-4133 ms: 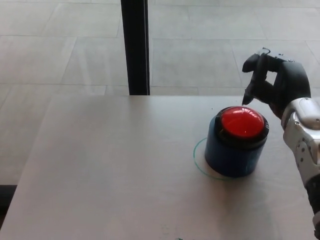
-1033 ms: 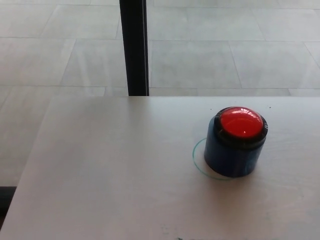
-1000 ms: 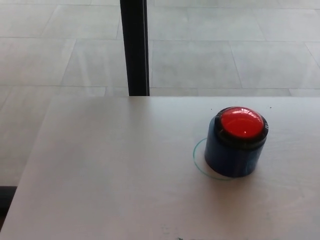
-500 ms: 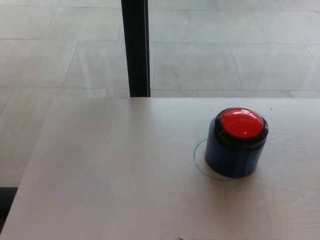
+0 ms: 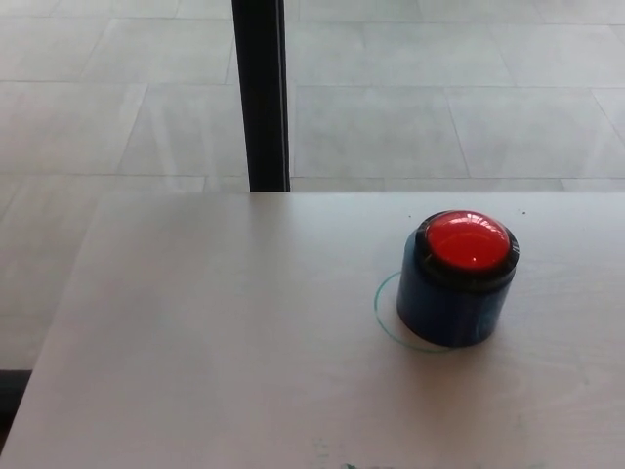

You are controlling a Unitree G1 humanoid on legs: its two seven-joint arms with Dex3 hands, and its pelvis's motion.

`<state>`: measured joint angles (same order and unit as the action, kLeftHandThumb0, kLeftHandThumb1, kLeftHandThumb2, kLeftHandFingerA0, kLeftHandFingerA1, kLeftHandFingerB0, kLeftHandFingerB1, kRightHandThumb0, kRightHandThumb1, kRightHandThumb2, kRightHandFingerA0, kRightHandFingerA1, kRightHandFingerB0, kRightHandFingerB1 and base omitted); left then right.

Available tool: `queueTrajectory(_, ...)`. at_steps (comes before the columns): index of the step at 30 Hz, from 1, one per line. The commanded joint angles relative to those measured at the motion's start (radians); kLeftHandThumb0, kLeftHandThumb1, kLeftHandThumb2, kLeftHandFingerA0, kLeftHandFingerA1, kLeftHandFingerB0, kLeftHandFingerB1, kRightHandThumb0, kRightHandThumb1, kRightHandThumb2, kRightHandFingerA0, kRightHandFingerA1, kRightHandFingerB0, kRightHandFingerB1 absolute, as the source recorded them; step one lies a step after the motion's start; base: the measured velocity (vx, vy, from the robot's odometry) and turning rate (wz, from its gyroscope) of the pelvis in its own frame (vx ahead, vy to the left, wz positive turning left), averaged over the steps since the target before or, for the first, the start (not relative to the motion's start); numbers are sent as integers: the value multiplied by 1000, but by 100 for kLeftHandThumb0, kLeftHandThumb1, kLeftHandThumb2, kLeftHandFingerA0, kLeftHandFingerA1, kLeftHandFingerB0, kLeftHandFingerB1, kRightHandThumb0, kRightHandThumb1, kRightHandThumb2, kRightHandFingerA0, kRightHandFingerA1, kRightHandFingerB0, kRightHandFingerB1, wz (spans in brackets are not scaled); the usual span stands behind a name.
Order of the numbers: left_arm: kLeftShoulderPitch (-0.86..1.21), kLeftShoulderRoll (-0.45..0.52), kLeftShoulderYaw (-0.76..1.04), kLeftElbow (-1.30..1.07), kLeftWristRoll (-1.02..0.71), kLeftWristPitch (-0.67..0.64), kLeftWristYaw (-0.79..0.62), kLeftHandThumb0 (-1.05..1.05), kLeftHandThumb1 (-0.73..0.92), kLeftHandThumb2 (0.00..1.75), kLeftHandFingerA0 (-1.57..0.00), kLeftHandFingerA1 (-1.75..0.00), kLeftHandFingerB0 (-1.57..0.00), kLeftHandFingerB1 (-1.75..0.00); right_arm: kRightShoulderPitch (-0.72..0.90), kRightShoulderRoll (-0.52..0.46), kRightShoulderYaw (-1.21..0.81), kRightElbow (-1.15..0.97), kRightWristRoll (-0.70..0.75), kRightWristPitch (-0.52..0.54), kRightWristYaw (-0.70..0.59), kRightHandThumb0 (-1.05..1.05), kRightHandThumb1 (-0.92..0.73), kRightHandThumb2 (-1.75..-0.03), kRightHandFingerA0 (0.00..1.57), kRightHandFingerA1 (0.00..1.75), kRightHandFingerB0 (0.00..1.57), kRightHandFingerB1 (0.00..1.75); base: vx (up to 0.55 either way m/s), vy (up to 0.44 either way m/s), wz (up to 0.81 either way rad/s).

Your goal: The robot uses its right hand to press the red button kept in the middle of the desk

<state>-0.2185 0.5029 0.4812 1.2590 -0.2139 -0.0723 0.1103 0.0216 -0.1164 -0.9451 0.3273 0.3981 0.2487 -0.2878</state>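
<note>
Heads up: neither hand is in frame, so you can't tell their state, and a blind reach toward the red button (image 5: 468,241) right of centre on the bench (image 5: 225,332) risks clipping its blue housing (image 5: 451,305) sideways.

Even, soft daylight, fairly bright, no harsh spots. Red button (image 5: 470,240) has a small white glare patch on its dome, lower right of centre. Faint soft shadow on desk (image 5: 225,332) just beside the blue base (image 5: 451,305), right & front. Pic slightly soft and grainy overall; floor tiles (image 5: 117,88) beyond look washed-out, low contrast.
</note>
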Motion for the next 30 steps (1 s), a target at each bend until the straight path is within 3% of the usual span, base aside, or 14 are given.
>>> queueTrajectory(1, 5, 15, -5, -5, 2, -8, -9, -44, 60, 109, -50, -135, -43, -109, 33, 13, 44, -62, 7, 45, -47, -33, -38, -66, 103, 75, 68, 62, 0, 0, 0)
queueTrajectory(5, -3, 19, 11, -3, -13, -5, -15, -46, 55, 113, -52, -148, -46, -120, 38, 2, 74, -52, 4, 50, -60, -48, -39, -52, 98, 76, 62, 55, 0, 0, 0)
queueTrajectory(6, -5, 21, 6, -3, -7, -1, -11, -46, 55, 112, -52, -147, -48, -121, 43, -1, 81, -49, 4, 51, -58, -50, -27, -74, 99, 88, 55, 63, 0, 0, 0)
queueTrajectory(7, -3, 23, 0, -6, -1, -3, -13, -44, 57, 112, -52, -145, -48, -119, 49, -1, 83, -50, 11, 53, -51, -51, -27, -72, 125, 124, 53, 63, 0, 0, 0)
queueTrajectory(9, 1, 26, -1, -7, -2, -5, -15, -44, 57, 112, -52, -145, -48, -119, 48, -1, 90, -51, 17, 53, -52, -51, -27, -72, 125, 124, 53, 63, 0, 0, 0)
queueTrajectory(10, 1, 27, 2, -7, -6, -6, -19, -42, 58, 112, -56, -148, -49, -117, 54, -3, 98, -50, 15, 52, -44, -49, -38, -52, 132, 160, 57, 52, 0, 0, 0)
queueTrajectory(15, -2, 28, -13, 6, 11, -15, -16, -46, 56, 116, -55, -139, -50, -112, 72, -7, 124, -49, 21, 32, -9, -51, -37, -52, 129, 171, 53, 52, 0, 0, 0)
queueTrajectory(16, -7, 29, -7, 3, 2, -7, -12, -45, 56, 113, -54, -142, -50, -115, 74, -7, 129, -42, 19, 27, -7, -53, -36, -58, 116, 175, 49, 52, 0, 0, 0)
queueTrajectory(17, -8, 27, 1, 1, -8, -3, -14, -45, 56, 113, -52, -143, -49, -116, 74, -8, 128, -36, 22, 22, -3, -56, -28, -73, 119, 129, 44, 58, 0, 0, 0)
queueTrajectory(18, -8, 26, 3, -1, -9, -4, -15, -45, 56, 113, -52, -143, -49, -116, 73, -9, 125, -32, 27, 19, -1, -56, -28, -73, 119, 129, 44, 58, 0, 0, 0)
queueTrajectory(19, -9, 25, 7, 1, -13, -3, -13, -44, 56, 113, -52, -144, -49, -117, 73, -4, 123, -29, 26, 5, -4, -54, -39, -53, 101, 81, 51, 50, 0, 0, 0)
queueTrajectory(21, -13, 26, 7, 1, -12, -2, -13, -44, 56, 113, -52, -144, -49, -117, 75, -1, 122, -32, 28, 2, -5, -54, -39, -53, 101, 81, 51, 50, 0, 0, 0)
queueTrajectory(23, -9, 27, -6, -2, 3, -8, -13, -44, 58, 111, -56, -144, -43, -110, 77, -2, 134, -50, 6, 19, -33, -59, -42, -53, 83, 72, 51, 51, 0, 0, 0)
queueTrajectory(30, -6, 28, -11, -4, 5, 0, -5, -41, 59, 109, -54, -144, -46, -112, 91, 6, 147, -65, 3, 6, -37, -60, -42, -56, 90, 78, 54, 53, 0, 0, 0)
